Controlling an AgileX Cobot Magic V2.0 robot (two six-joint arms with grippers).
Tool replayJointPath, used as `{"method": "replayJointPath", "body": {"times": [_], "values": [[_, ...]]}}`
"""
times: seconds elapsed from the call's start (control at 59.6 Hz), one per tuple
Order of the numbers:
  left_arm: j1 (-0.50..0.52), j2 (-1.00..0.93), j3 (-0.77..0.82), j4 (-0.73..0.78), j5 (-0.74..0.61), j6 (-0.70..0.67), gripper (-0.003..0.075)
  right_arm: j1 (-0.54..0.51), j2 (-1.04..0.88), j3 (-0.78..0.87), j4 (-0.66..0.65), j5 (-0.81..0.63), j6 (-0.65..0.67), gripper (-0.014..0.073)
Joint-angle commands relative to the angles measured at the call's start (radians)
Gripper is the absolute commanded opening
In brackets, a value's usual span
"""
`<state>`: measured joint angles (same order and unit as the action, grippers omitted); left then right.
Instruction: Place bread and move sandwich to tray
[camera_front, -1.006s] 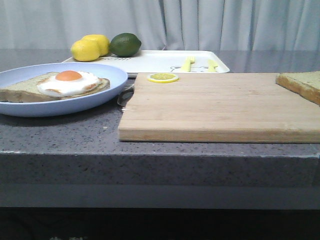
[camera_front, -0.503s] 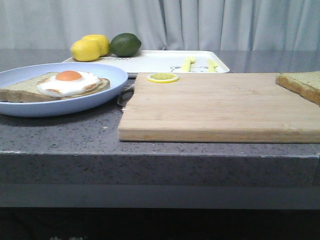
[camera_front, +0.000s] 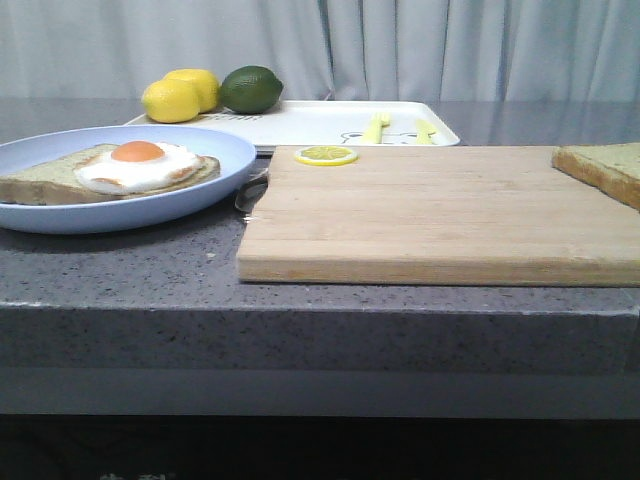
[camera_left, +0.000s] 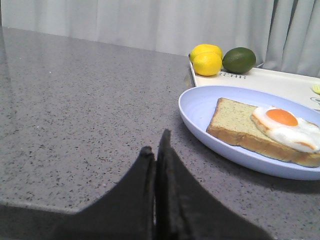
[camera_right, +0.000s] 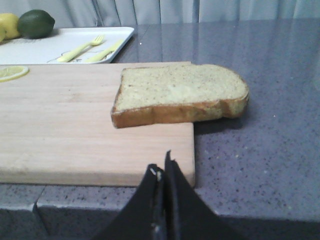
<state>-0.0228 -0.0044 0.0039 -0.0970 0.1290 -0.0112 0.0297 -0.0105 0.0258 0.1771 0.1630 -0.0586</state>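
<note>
While nothing has shifted over the last second, your left gripper (camera_left: 156, 150) and right gripper (camera_right: 162, 172) wait with jaws pressed together, empty. Bread (camera_right: 180, 92) overhangs the cutting board (camera_front: 440, 210) at three o'clock; sandwich (camera_front: 120, 170) sits at nine, tray (camera_front: 320, 122) behind at twelve. Nothing has started yet.

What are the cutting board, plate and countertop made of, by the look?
Cutting board: wood, matte and unfinished-looking, with visible grain and joined strips. Plate: smooth pale-blue, probably plastic or glazed ceramic; the soft sheen doesn't settle which. Countertop: dark grey speckled stone or stone-look composite, polished enough to reflect the curtain.
</note>
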Motion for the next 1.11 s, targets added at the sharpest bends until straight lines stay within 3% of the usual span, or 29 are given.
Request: {"method": "replayJointPath", "body": {"times": [0.0, 0.117, 0.134, 0.268, 0.369, 0.436, 0.503, 0.62, 0.738, 0.889, 0.989, 1.09], "values": [[-0.005, -0.023, 0.011, -0.008, -0.092, -0.008, -0.0019, -0.004, -0.021, -0.003, 0.008, -0.126, -0.006, -0.0068], [-0.005, -0.023, 0.011, -0.008, -0.137, -0.008, -0.0019, -0.004, -0.021, -0.012, 0.008, -0.152, -0.006, -0.0068], [-0.005, -0.023, 0.011, -0.002, -0.276, -0.003, -0.0019, -0.004, -0.021, -0.054, 0.002, -0.163, -0.006, -0.0068], [-0.005, -0.023, -0.010, 0.000, -0.421, 0.003, -0.0019, -0.004, -0.009, -0.148, 0.001, -0.143, -0.006, -0.0061], [-0.005, -0.010, -0.117, 0.007, -0.345, 0.003, -0.0019, -0.005, 0.050, -0.290, 0.001, -0.061, -0.006, -0.0058], [-0.005, 0.026, -0.217, 0.097, -0.254, 0.003, -0.0019, -0.005, 0.117, -0.392, -0.002, -0.002, -0.006, -0.0058], [-0.005, 0.102, -0.340, 0.200, -0.129, 0.003, -0.0019, -0.005, 0.221, -0.509, -0.004, 0.064, -0.006, -0.0058], [-0.005, 0.301, -0.510, 0.217, 0.005, 0.003, -0.0019, -0.005, 0.422, -0.687, -0.004, 0.159, -0.006, -0.0058], [-0.005, 0.470, -0.595, 0.217, 0.030, 0.003, -0.0019, -0.005, 0.588, -0.797, -0.004, 0.208, -0.006, -0.0058], [-0.005, 0.564, -0.610, 0.164, 0.019, 0.003, -0.0019, -0.005, 0.668, -0.820, -0.004, 0.218, -0.006, -0.0049], [-0.005, 0.577, -0.606, 0.114, 0.014, 0.003, -0.0016, -0.005, 0.674, -0.812, -0.004, 0.222, -0.006, 0.0069], [-0.005, 0.578, -0.606, 0.113, 0.014, 0.003, 0.0066, -0.005, 0.674, -0.810, -0.004, 0.235, -0.006, 0.0334]]}}
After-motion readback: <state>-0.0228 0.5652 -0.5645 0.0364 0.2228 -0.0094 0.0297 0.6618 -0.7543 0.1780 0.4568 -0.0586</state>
